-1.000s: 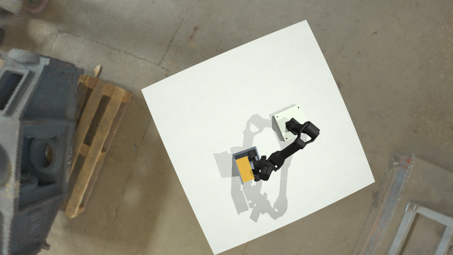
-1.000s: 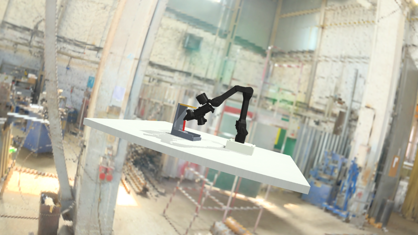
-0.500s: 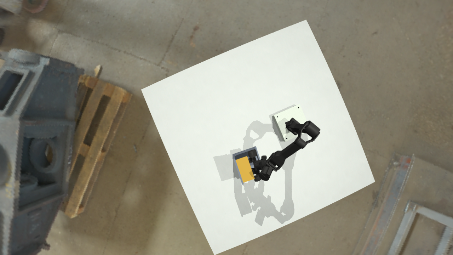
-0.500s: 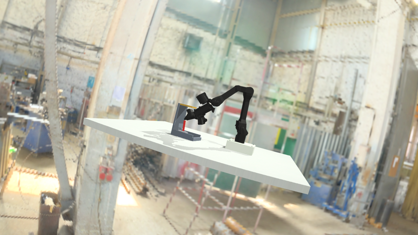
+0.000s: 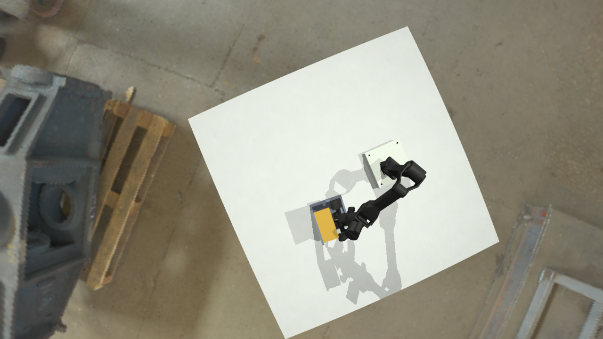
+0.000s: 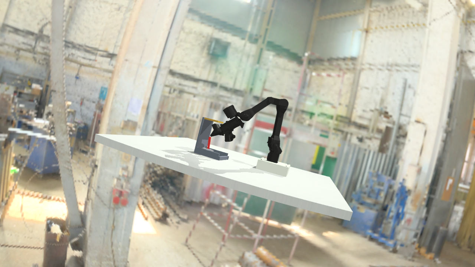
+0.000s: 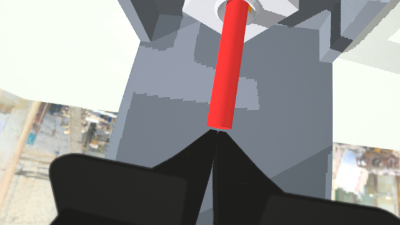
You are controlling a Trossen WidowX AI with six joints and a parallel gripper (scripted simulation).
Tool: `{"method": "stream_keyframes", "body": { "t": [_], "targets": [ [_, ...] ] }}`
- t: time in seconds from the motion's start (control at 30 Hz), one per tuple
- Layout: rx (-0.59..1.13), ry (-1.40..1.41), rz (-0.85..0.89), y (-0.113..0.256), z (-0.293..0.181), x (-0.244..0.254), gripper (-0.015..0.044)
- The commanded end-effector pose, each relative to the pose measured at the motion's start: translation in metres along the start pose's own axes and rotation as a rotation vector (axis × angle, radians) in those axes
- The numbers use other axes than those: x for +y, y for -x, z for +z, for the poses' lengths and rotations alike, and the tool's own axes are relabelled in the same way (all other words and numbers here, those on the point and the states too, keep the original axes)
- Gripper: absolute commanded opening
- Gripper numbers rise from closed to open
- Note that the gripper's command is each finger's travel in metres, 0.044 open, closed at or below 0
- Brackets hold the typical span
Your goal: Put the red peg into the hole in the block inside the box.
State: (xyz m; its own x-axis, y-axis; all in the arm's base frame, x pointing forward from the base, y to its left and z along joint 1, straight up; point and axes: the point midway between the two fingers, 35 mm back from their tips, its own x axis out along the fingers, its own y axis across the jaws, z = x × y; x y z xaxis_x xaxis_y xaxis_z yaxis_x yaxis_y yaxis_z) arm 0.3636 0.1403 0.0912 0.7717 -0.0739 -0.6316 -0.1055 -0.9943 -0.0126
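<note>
The red peg (image 6: 209,142) (image 7: 227,67) is standing upright in the hole of the pale block (image 7: 200,14), its lower end going into the round opening and most of its length showing above. From my station I am seeing the gripper (image 6: 211,135) (image 7: 216,138) with its fingertips pressed together and nothing between them; in the wrist view they are ending right by the peg's free end, and I cannot tell whether they are touching it. The gray box (image 5: 311,206) (image 6: 200,141) (image 7: 290,94) is resting on the white tabletop (image 5: 269,147) (image 6: 159,146), with the peg inside, and the yellow roof (image 5: 325,225) (image 6: 212,120) is jutting from the top of its back wall. In the exterior view I am watching the black arm (image 5: 389,198) (image 6: 278,121) reaching over from its pale base (image 5: 389,147) (image 6: 280,169), bending at a high elbow and slanting down toward the box, its fingertips pointing in just above the peg and lower than the roof.
</note>
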Motion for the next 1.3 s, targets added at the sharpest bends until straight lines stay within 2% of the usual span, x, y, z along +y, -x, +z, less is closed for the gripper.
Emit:
{"method": "stream_keyframes", "body": {
  "t": [0.0,1.27],
  "targets": [
    [0.000,0.000,0.001,-0.002,0.003,0.000,0.0000],
    [0.005,-0.006,0.002,-0.022,0.026,0.000,0.0000]
  ]
}}
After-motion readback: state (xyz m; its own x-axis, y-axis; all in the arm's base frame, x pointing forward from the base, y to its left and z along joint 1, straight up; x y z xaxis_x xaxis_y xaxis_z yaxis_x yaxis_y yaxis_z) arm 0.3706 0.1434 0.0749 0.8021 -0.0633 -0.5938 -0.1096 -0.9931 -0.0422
